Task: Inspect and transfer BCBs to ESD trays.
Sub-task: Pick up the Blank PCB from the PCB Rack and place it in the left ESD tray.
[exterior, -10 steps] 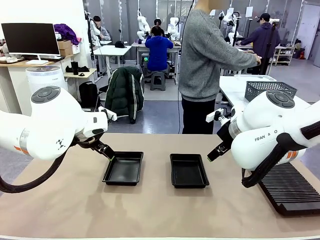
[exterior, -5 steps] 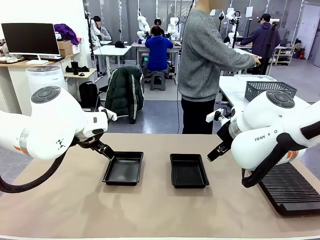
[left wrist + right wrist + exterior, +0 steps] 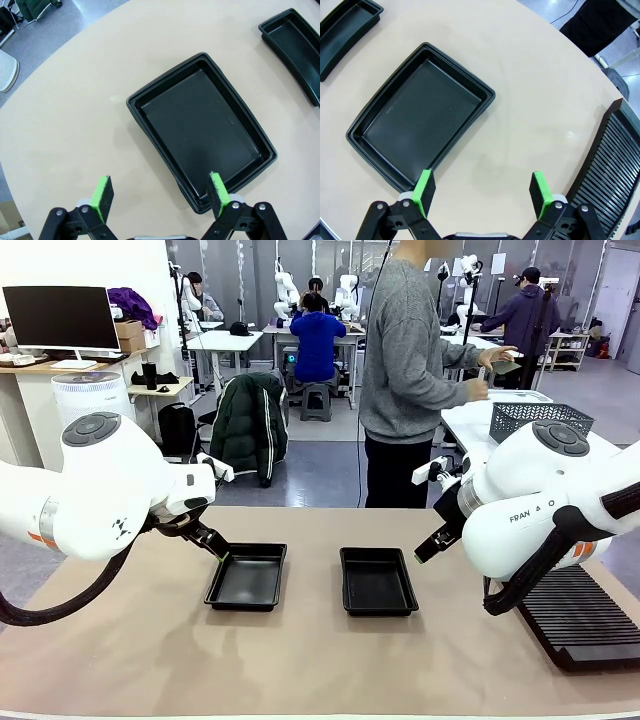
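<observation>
Front view: beige worktop [image 3: 300, 660], straight far edge. Two ESD trays side by side at mid-worktop, apart, long sides running near-far: left tray [image 3: 247, 580], right tray [image 3: 377, 583]. Both floors plain glossy black.

L end effector [image 3: 208, 542] hangs just off the left tray's far-left corner, above the worktop, not touching. L wrist view: end effector [image 3: 160, 195] has its jaws spread wide, gripping nothing; green pads [image 3: 102, 197] one each side. One pad overlaps the left tray [image 3: 200, 130] at a corner of its rim; the other sits over bare worktop. Right tray [image 3: 295, 45] cut off at the frame's top corner.

R end effector [image 3: 430, 543] hangs to the right of the right tray, close to its rim. R wrist view: end effector [image 3: 482, 192] has its jaws wide apart too, nothing between them. One pad is over a rim corner of the right tray [image 3: 420, 120]; the other is over bare worktop next to the black ribbed rack [image 3: 615, 160]. Left tray [image 3: 345, 30] clipped at the top corner.

Surroundings: rack [image 3: 580, 620] lies at near right of the worktop; the R arm's body covers its far end. Person [image 3: 405, 350] in a grey sweater stands beyond the far edge, turned right, hands [image 3: 478, 390] raised over a white side table carrying a grey mesh basket [image 3: 540, 418]. Can't tell what the hands hold. Dark jacket [image 3: 248, 425] on a chair far left; monitor [image 3: 60, 318] on a desk beyond.
</observation>
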